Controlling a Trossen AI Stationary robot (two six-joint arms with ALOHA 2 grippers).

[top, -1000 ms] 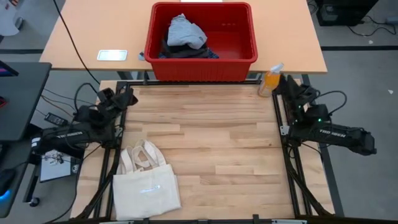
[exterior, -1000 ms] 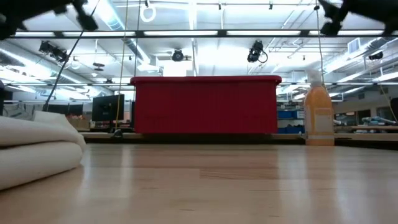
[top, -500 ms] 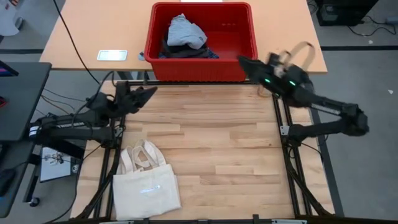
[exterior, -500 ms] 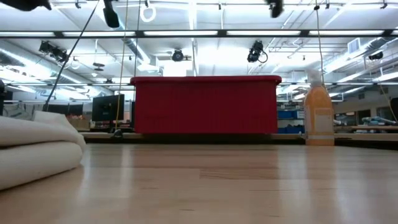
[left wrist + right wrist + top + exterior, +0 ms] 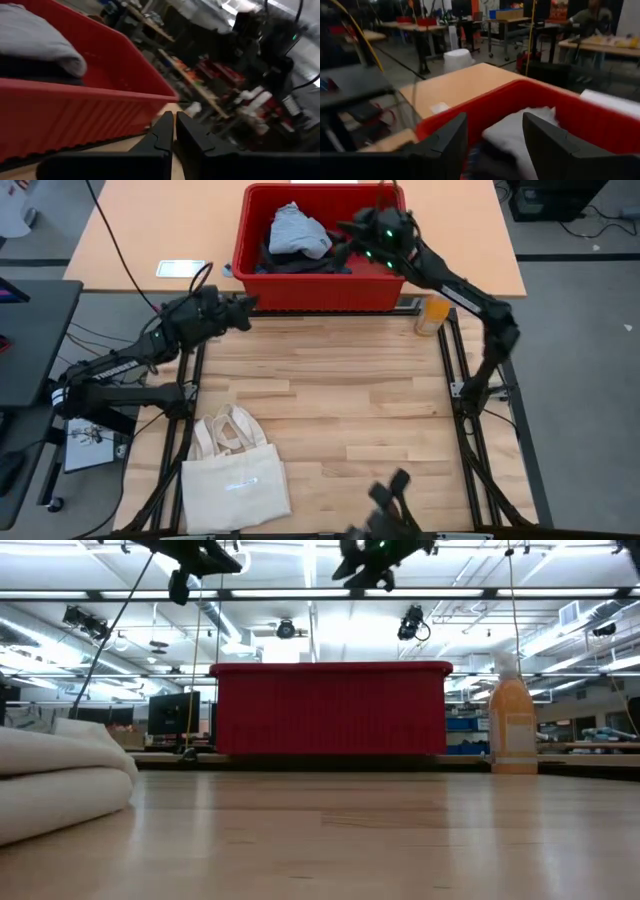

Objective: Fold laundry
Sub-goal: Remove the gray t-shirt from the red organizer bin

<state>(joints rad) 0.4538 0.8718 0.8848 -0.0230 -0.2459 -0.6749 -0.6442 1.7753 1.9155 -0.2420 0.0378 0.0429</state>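
The laundry lies in a red bin (image 5: pixel 322 245) beyond the table's far edge. A light grey top (image 5: pixel 298 230) is heaped on dark pieces (image 5: pixel 300 267). My right gripper (image 5: pixel 345 230) hangs open over the bin's middle. In its wrist view its fingers (image 5: pixel 447 145) stand apart above the grey top (image 5: pixel 520 132), touching nothing. My left gripper (image 5: pixel 245 305) is shut and empty. It points level at the bin's near left corner, with the red wall (image 5: pixel 75 110) just ahead. In the low view both grippers, left (image 5: pixel 205 560) and right (image 5: pixel 365 565), hang high above the bin (image 5: pixel 330 710).
A cream tote bag (image 5: pixel 235 475) lies flat at the table's near left. An orange bottle (image 5: pixel 433 313) stands at the far right corner, next to the bin. A white slab (image 5: pixel 180 268) lies on the far table, left of the bin. A dark blurred shape (image 5: pixel 390 505) shows at the near edge.
My right gripper has risen from the table's right side, swung toward the far edge and left, levelled out, and now hangs over the red bin. My left gripper has moved from the left edge toward the bin's near left corner. The laundry has stayed put.
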